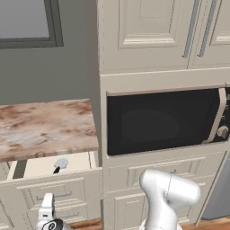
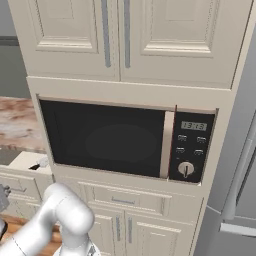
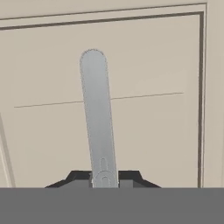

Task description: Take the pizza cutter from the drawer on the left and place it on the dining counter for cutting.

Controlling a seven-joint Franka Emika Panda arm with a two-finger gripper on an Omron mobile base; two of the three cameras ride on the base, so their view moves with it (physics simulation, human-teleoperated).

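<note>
Now my hand (image 3: 104, 177) is clamped on the drawer (image 1: 54, 167) handle (image 3: 98, 113); I'd pull straight out, then release before reaching for the cutter (image 1: 59, 165) inside.

surface: wide shallow cream drawer (image 1: 40, 165), pulled out under a brown-and-beige marbled stone worktop (image 1: 45, 128) | contents: small pizza cutter with black handle and pale round wheel (image 1: 59, 165) lying flat on the drawer floor, near its middle, wheel toward the back | worktop: bare where visible
</note>
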